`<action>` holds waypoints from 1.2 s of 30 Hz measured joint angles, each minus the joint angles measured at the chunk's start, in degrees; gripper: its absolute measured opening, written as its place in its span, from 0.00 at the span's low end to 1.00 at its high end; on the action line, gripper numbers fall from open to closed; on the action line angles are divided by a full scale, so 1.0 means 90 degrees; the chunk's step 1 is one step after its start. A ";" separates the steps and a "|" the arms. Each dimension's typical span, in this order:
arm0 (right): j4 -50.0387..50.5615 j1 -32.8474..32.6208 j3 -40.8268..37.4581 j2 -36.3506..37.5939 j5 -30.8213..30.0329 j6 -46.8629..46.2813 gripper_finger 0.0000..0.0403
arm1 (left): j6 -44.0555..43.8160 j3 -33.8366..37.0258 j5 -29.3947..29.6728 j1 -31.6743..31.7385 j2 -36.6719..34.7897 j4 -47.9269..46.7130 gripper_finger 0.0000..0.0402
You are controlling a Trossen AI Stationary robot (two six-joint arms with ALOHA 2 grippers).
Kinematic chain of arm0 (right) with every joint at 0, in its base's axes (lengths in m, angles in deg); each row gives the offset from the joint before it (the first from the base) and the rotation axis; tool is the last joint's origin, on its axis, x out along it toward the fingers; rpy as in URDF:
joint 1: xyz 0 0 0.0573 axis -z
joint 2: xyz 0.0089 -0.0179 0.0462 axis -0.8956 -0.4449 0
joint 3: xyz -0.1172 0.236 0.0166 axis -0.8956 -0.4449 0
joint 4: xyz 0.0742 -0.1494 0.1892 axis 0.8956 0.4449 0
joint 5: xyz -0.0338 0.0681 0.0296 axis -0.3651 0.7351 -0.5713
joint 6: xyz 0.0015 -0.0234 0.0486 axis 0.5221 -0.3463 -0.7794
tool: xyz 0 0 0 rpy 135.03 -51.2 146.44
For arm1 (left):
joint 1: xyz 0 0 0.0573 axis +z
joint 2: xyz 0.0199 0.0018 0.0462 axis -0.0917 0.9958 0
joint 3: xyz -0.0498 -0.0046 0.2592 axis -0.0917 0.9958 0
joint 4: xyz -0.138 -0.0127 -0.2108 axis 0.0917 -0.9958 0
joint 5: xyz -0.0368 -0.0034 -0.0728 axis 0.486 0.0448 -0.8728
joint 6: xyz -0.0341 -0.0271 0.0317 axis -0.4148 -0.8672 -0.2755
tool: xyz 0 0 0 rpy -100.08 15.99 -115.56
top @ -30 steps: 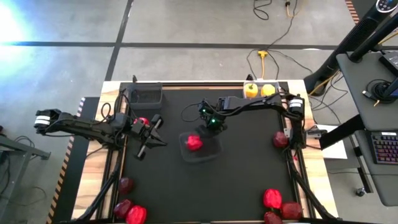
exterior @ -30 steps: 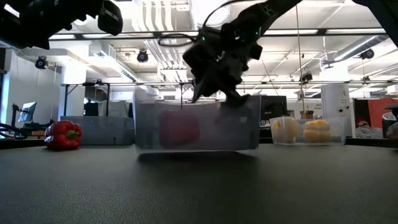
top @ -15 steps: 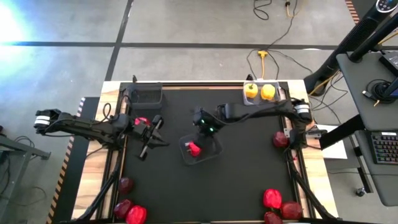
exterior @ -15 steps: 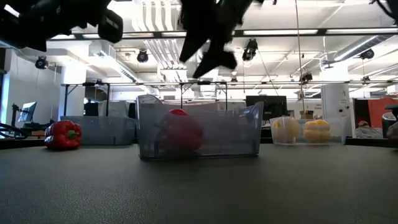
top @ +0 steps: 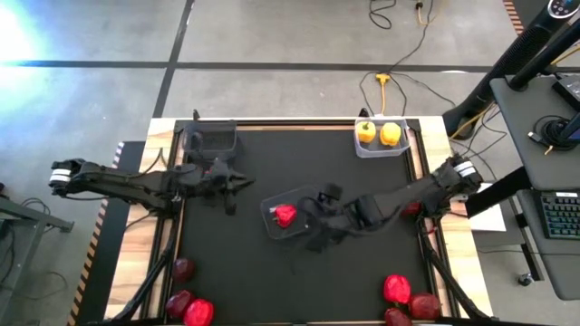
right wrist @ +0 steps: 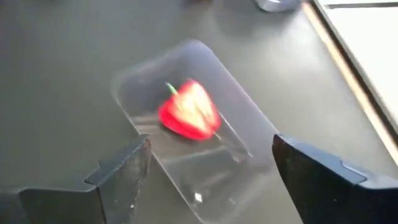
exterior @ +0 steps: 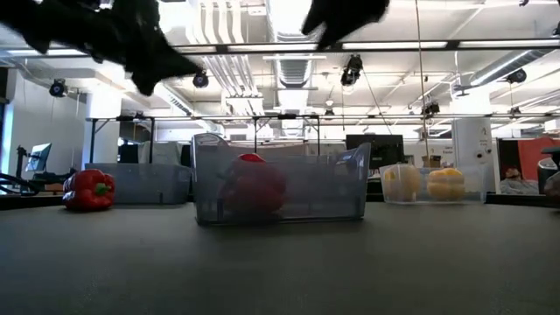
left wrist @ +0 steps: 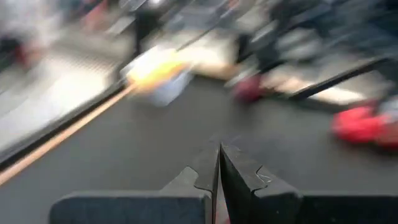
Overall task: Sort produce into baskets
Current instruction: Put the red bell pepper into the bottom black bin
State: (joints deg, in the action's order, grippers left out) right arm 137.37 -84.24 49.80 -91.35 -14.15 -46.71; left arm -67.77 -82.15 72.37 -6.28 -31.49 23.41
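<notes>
A clear tub (top: 313, 197) stands flat on the black mat at mid table with a glossy red pepper (top: 285, 215) lying on its floor; both also show in the right wrist view, the tub (right wrist: 242, 140) and the pepper (right wrist: 188, 112). My right gripper (top: 314, 223) hangs open above the tub's near right side and touches nothing. My left gripper (top: 237, 184) is shut and empty, raised over the mat left of the tub. Another red pepper (exterior: 87, 189) lies on the mat by the dark tub (top: 210, 139). Two yellow peppers (top: 378, 132) sit in a clear tub (top: 399, 149) at the far right.
Maroon fruits (top: 184, 268) and a red pepper (top: 198, 312) lie at the near left corner. A red pepper (top: 396, 290) and maroon fruits (top: 424, 305) lie at the near right corner. One maroon fruit (top: 412, 206) lies by the right edge. The near middle of the mat is bare.
My right gripper has come off the clear tub's far right rim, risen, and swung toward the table's near right side. The tub, tilted and partly raised before, now stands flat with the pepper inside. My left gripper has come down and turned toward the table's right.
</notes>
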 joint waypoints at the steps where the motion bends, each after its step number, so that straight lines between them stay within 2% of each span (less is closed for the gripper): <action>1: 0.0063 -0.0085 -0.0169 0.0030 -0.0229 -0.0164 0.83 | -0.0318 -0.0235 0.0407 0.0000 0.0003 -0.0792 0.00; 4: -0.0039 -0.0176 -0.0885 0.0156 -0.0589 -0.0580 0.87 | -0.1466 -0.1013 0.1176 0.0000 0.0115 -0.3165 0.00; 6: -0.0350 -0.0176 -0.1448 0.0209 -0.0651 -0.0847 0.88 | -0.2199 -0.1424 0.1320 0.0000 0.0225 -0.4517 0.00; 9: -0.1020 -0.0153 -0.2279 0.0209 -0.1265 -0.1055 0.90 | -0.3032 -0.1809 0.1353 0.0000 0.0419 -0.5934 0.05; 14: -0.2324 -0.0053 -0.3180 0.0212 -0.2133 -0.1079 0.90 | -0.4011 -0.2051 0.0941 0.0000 0.0793 -0.6895 0.19; 17: -0.2509 0.0033 -0.3327 0.0329 -0.2059 -0.0672 0.90 | -0.4057 -0.2198 0.0717 0.0005 0.1058 -0.7125 0.30; 22: -0.2434 -0.0045 -0.3569 0.0513 -0.2020 -0.0747 0.90 | -0.3269 -0.2847 -0.0137 0.0141 0.1720 -0.7850 0.49; 29: -0.2433 -0.0185 -0.3827 0.0712 -0.2015 -0.0833 0.90 | -0.0833 -0.4052 0.0147 0.0131 0.2764 -0.8712 0.71; 31: -0.2438 -0.0221 -0.3831 0.0782 -0.2018 -0.0839 0.90 | -0.0585 -0.4191 0.0165 0.0200 0.2996 -0.9195 0.76; 34: -0.2439 -0.0278 -0.3831 0.0876 -0.2018 -0.0839 0.90 | -0.0123 -0.4201 -0.0179 0.0379 0.3295 -1.0120 0.78; 36: -0.2434 -0.0306 -0.3832 0.0929 -0.2016 -0.0833 0.90 | 0.0232 -0.4088 -0.0235 0.0429 0.3396 -1.0249 0.79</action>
State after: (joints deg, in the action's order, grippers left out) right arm 115.46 -86.99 15.31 -82.99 -32.29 -54.21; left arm -65.67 -118.94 70.25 -2.42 -0.93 -68.83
